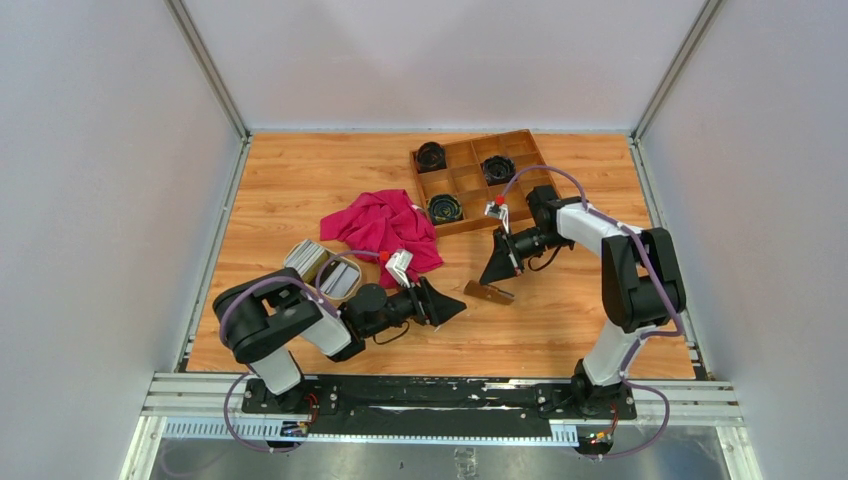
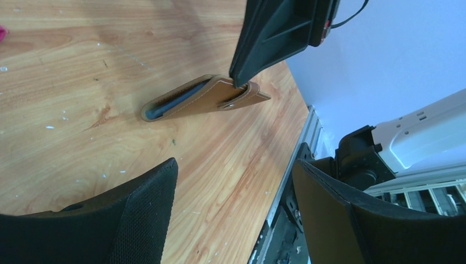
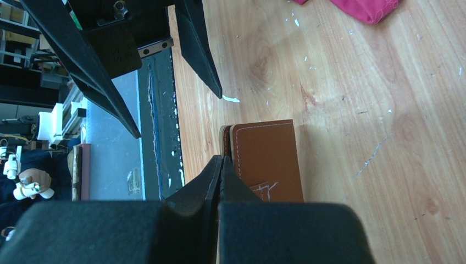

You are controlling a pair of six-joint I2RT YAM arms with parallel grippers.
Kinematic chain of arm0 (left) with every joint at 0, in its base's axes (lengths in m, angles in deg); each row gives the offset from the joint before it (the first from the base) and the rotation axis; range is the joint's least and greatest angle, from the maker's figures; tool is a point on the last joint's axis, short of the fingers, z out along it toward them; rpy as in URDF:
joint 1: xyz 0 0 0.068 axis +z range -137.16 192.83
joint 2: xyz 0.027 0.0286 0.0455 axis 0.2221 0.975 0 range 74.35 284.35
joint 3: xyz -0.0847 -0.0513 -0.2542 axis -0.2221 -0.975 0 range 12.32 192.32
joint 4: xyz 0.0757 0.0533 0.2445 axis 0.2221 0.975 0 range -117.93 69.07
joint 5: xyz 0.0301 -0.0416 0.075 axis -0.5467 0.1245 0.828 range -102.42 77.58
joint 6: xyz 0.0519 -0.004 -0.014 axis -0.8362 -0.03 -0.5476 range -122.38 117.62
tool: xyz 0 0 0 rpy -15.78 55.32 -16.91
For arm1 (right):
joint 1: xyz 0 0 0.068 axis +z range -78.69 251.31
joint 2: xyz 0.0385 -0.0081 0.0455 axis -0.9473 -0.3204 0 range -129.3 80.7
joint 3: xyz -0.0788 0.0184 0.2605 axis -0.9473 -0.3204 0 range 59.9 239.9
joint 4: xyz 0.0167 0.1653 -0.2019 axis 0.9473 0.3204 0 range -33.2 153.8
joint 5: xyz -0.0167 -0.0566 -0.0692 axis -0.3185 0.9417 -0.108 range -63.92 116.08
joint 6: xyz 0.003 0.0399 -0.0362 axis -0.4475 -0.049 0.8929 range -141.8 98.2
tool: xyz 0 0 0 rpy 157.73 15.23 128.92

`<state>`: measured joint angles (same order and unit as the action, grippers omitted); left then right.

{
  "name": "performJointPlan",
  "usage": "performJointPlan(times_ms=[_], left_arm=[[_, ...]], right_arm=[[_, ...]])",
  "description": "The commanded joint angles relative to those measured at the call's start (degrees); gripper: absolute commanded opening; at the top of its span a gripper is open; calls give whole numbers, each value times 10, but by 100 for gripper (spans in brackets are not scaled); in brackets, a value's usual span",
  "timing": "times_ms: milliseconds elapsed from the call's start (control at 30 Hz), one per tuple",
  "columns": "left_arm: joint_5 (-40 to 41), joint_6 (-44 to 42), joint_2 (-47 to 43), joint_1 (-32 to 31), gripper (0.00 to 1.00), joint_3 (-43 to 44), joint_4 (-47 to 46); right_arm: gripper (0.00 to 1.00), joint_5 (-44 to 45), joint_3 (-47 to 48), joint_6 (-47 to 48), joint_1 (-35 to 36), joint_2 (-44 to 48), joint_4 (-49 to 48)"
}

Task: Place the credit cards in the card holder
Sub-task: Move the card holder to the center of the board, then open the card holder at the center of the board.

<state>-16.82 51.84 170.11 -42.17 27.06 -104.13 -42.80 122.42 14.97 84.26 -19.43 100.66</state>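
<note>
The brown leather card holder [image 1: 490,292] is held up over the table, a little in front of the middle. In the left wrist view the card holder [image 2: 203,98] shows a dark slot along its edge. My right gripper [image 1: 497,274] is shut, the card holder's edge pinched between its jaws. Its tip [image 2: 237,82] grips the holder's top flap near the snap tab. The right wrist view has the right gripper [image 3: 221,160] at the left edge of the card holder [image 3: 266,157]. My left gripper [image 2: 233,170] is open and empty, low over the table, pointing at the holder. The credit cards [image 1: 304,257] stand stacked at the left.
A pink cloth [image 1: 385,225] lies between the cards and a wooden compartment tray [image 1: 470,180] that holds black round objects [image 1: 431,156]. A second bunch of cards [image 1: 341,278] sits beside the first in a cream dish. The table's metal edge rail [image 2: 299,148] runs in front of the holder.
</note>
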Motion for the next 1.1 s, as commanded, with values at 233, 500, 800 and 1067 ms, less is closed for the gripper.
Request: performJointPlan(times_ms=[233,500,800,1067], left_arm=[[29,-100,-99,-5,80,9,103],[26,-146,-164,-5,80,5,180],[68,-254,-305,-9,80,-19,291],[92,-271,-405,-9,82,-62,314]], right_arm=[[1,198,41,-82,-42,-57,-23],[43,268,44,-57,-49,-30,-29],[56,190,-55,180,-40,184,-30],[76,191,-131,640,-18,254,33]])
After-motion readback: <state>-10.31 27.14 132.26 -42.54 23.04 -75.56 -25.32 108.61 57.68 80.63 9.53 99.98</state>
